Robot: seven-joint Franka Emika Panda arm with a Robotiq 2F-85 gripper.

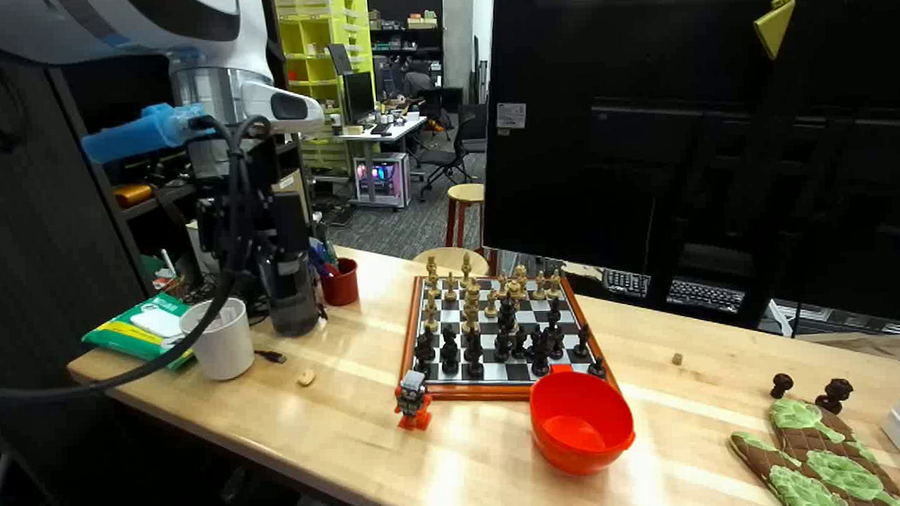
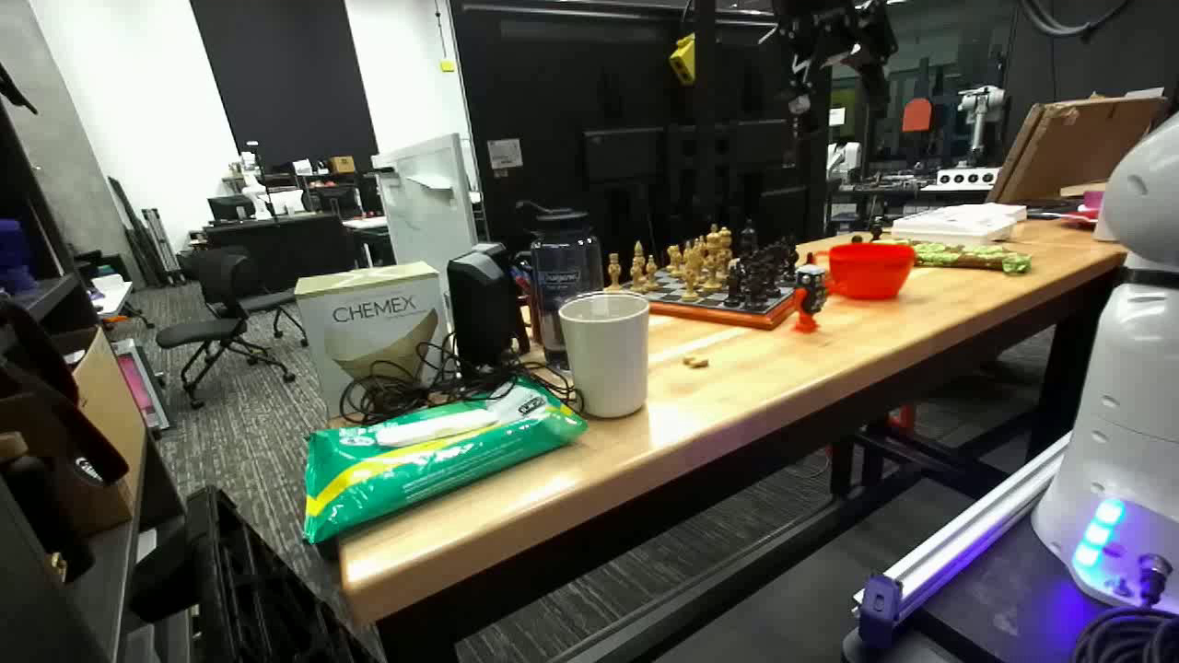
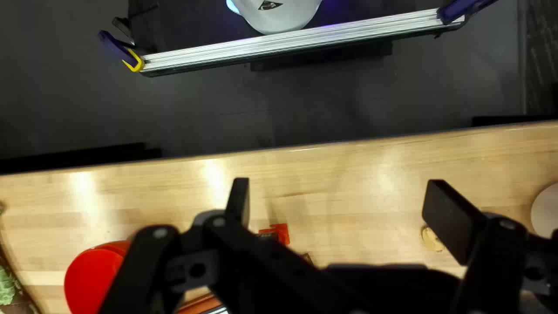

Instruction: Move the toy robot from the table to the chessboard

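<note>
The toy robot (image 1: 412,399) stands upright on the wooden table (image 1: 335,395), just off the near corner of the chessboard (image 1: 485,391). It is grey and black with orange-red feet. It also shows in an exterior view (image 2: 810,295). In the wrist view mostly its red feet (image 3: 281,232) show, partly hidden by the left finger. The chessboard is crowded with pale and dark pieces; only a corner of it (image 3: 200,305) shows in the wrist view. My gripper (image 3: 338,185) is wide open and empty, high above the table; it also shows in an exterior view (image 2: 836,78).
A red bowl (image 1: 582,421) stands beside the chessboard's near edge. A white cup (image 1: 221,340), a dark bottle (image 1: 291,300), a red pen cup (image 1: 341,284) and a green packet (image 1: 142,331) stand at one end. A small tan piece (image 1: 306,377) and a mitt (image 1: 831,457) lie on the table.
</note>
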